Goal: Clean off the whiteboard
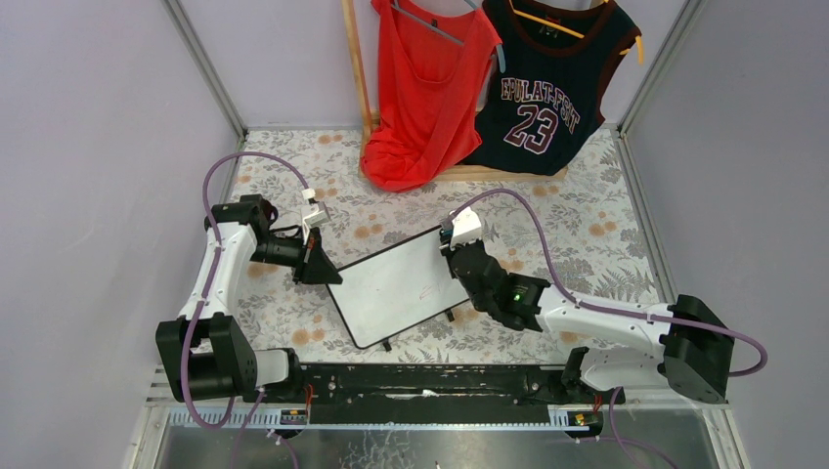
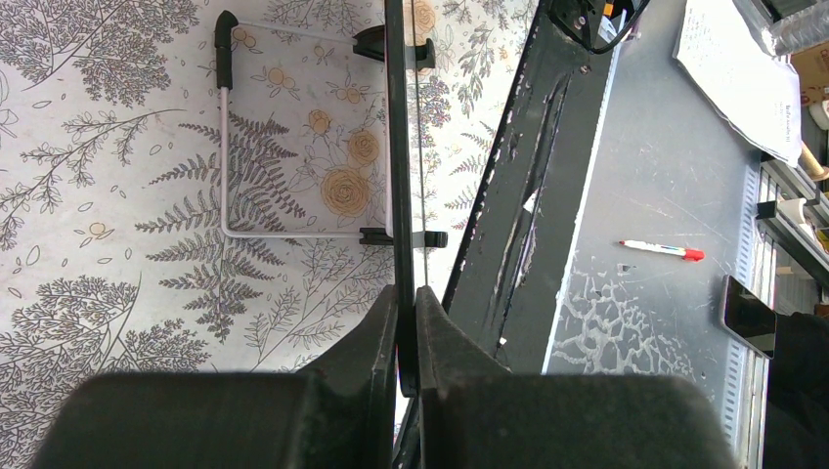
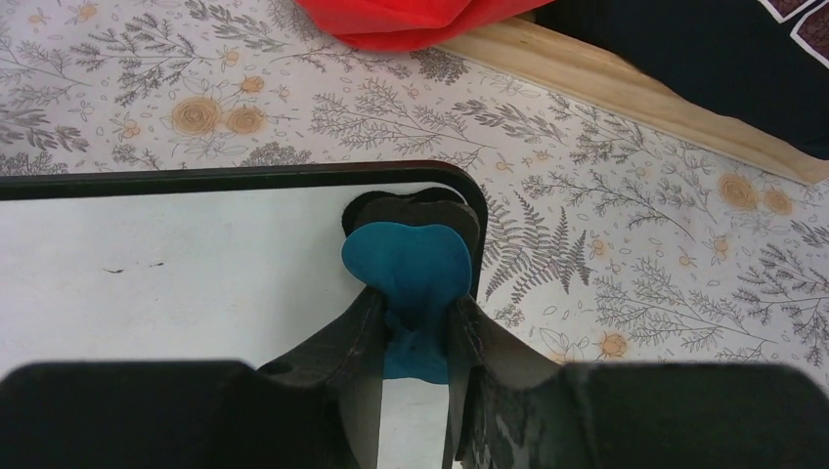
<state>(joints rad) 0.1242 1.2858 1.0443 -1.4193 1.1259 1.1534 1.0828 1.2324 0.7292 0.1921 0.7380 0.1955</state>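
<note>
The whiteboard [image 1: 396, 288] is a small white board with a black frame, held tilted above the floral tablecloth in the middle. My left gripper [image 1: 315, 262] is shut on its left edge; in the left wrist view the board's edge [image 2: 398, 147] runs straight out from between the fingers [image 2: 376, 337]. My right gripper [image 1: 459, 256] is shut on a blue eraser [image 3: 406, 264], squeezed between the fingers and pressed on the board's far right corner [image 3: 459, 186]. The white surface [image 3: 196, 274] shows only faint small marks.
A red shirt [image 1: 425, 88] and a dark jersey [image 1: 547, 88] hang on a wooden rack [image 1: 357, 68] at the back. A wire stand [image 2: 227, 156] shows under the board. A red-capped marker [image 2: 663, 250] and a phone [image 2: 748, 315] lie on the grey bench beyond the black rail [image 1: 420, 383].
</note>
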